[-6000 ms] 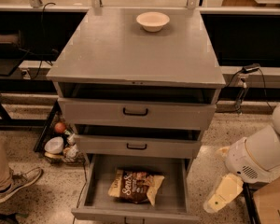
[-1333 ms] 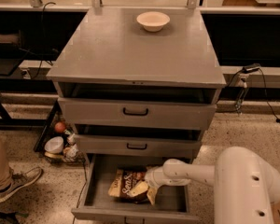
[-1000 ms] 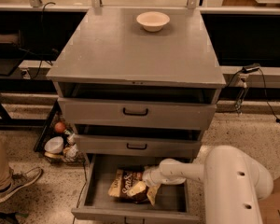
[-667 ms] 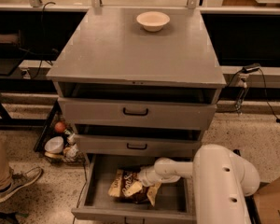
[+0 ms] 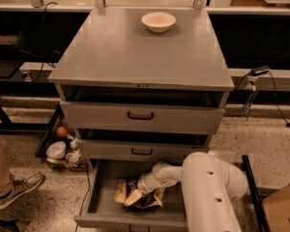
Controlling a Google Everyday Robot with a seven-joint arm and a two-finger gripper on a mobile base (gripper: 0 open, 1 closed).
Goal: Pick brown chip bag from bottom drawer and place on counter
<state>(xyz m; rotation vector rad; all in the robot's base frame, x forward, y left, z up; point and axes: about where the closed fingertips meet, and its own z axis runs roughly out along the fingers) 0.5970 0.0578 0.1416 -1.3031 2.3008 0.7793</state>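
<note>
In the open bottom drawer (image 5: 102, 204), the robot's gripper (image 5: 134, 197) rests on the brown chip bag (image 5: 150, 200) lying on that drawer's floor, its hold impossible to tell, the pickup apparently under way, needing a firm grasp before lifting to the counter (image 5: 135, 57) above the drawer.

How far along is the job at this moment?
Done: the bottom drawer stands open. In hand: the gripper is down inside it, on the brown chip bag, which lies on the drawer floor, not yet lifted. Left: raising the bag and setting it on the counter, where a white bowl sits near the back.
</note>
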